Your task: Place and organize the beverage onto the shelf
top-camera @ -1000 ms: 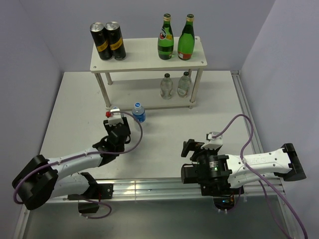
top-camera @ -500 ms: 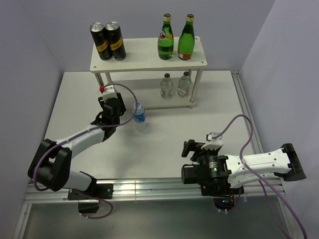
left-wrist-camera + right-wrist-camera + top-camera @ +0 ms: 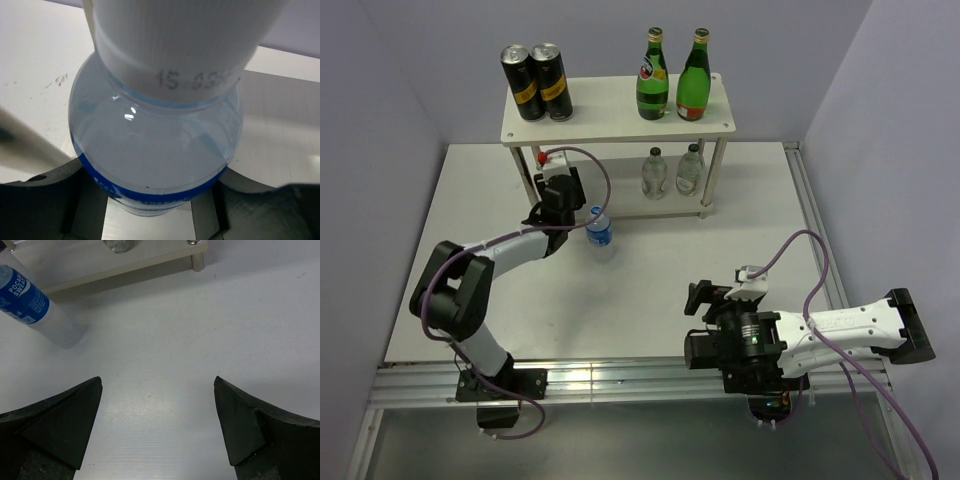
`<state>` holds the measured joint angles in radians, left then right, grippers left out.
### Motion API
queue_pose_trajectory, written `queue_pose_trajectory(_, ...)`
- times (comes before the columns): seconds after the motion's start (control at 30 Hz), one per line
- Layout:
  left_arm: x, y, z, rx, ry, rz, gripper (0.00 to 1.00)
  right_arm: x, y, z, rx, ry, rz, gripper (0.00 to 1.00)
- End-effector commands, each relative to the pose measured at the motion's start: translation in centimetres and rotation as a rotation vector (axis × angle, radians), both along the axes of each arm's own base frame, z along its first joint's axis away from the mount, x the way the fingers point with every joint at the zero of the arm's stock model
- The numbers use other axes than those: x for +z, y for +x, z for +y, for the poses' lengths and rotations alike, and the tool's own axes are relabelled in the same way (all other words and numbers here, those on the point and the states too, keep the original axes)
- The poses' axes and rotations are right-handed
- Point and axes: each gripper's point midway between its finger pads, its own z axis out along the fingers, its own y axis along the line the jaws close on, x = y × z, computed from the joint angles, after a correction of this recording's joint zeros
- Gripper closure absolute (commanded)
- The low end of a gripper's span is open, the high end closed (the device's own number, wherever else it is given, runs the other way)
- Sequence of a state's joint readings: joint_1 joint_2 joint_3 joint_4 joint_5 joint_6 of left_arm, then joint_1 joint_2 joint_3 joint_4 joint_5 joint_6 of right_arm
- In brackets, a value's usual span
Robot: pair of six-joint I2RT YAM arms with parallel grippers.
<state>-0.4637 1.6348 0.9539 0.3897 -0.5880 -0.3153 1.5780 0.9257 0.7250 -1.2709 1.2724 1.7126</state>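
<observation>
White table (image 3: 650, 280) lies under both my arms, and at its far edge stands the cream shelf (image 3: 610, 122), two boards on thin legs. On the top board two black cans (image 3: 538, 84) stand side by side at the left end, and two green glass bottles (image 3: 672, 76) stand at the right. Two small clear bottles (image 3: 670, 172) stand close together on the lower board, below the green pair.

My left arm reaches forward to the shelf's front left leg. Its pincer (image 3: 152, 202) sits at the water bottle (image 3: 600, 230), a small clear one with a white cap and a blue label. The bottle is upright at the left end of the lower board, not on the table. From my left wrist the bottle fills the view, and a dark finger (image 3: 45, 200) shows on each side of it. They press it and grip it.

My right pincer (image 3: 157, 382) hangs low over bare table near my base, well apart from the bottle, with its jaws spread wide and nothing between them.
</observation>
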Motion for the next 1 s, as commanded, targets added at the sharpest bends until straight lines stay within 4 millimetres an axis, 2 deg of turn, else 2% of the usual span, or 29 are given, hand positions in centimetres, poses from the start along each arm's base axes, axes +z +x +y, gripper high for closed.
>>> queue_pose_trajectory(0.0,7.2,3.3,-0.3,0.033,-0.109,-0.236,1.0,0.8,0.3,0.1,-0.002,0.041,-0.052,0.0)
queue_pose_trajectory(0.13,6.3,4.6,-0.2,0.055,-0.092,-0.22,1.0,0.8,0.3,0.2,0.001,0.04,-0.052,0.0)
queue_pose_trajectory(0.23,6.2,4.9,-0.1,0.063,-0.1,-0.224,0.86,0.7,0.3,0.2,0.001,0.033,-0.052,0.0)
queue_pose_trajectory(0.27,6.1,4.9,0.0,0.063,-0.098,-0.222,0.79,0.7,0.4,0.2,0.001,0.031,-0.054,0.0)
queue_pose_trajectory(0.3,6.1,4.9,0.0,0.064,-0.099,-0.221,0.6,0.7,0.4,0.2,-0.001,0.031,-0.055,0.0)
queue_pose_trajectory(0.37,5.7,4.8,-0.1,0.054,-0.092,-0.208,0.45,0.7,0.4,0.2,-0.001,0.023,-0.057,0.0)
queue_pose_trajectory(0.4,5.6,4.7,-0.1,0.055,-0.093,-0.205,0.3,0.6,0.4,0.2,-0.003,0.026,-0.055,0.0)
queue_pose_trajectory(0.43,5.4,4.6,0.0,0.054,-0.088,-0.2,0.22,0.7,0.4,0.2,-0.004,0.02,-0.057,0.0)
queue_pose_trajectory(0.47,5.4,4.4,0.1,0.053,-0.088,-0.196,0.09,0.7,0.4,0.2,-0.006,0.019,-0.057,0.0)
queue_pose_trajectory(0.53,4.9,4.1,0.2,0.049,-0.083,-0.181,0.01,0.7,0.4,0.2,-0.007,0.016,-0.057,0.0)
queue_pose_trajectory(0.63,4.5,3.0,0.5,0.048,-0.081,-0.165,0.01,0.7,0.4,0.1,-0.01,0.017,-0.056,0.0)
queue_pose_trajectory(0.67,5.2,2.6,0.8,0.05,-0.087,-0.175,0.01,0.8,0.4,0.1,-0.011,0.022,-0.058,0.0)
queue_pose_trajectory(0.73,5.1,1.8,1.1,0.05,-0.083,-0.166,0.01,0.8,0.4,0.1,-0.011,0.022,-0.058,0.0)
queue_pose_trajectory(0.77,5.9,1.4,1.2,0.051,-0.093,-0.177,0.01,0.8,0.4,0.1,-0.013,0.025,-0.059,0.0)
queue_pose_trajectory(0.97,5.5,-0.7,1.8,0.052,-0.096,-0.123,0.01,0.8,0.4,0.0,-0.014,0.027,-0.062,0.0)
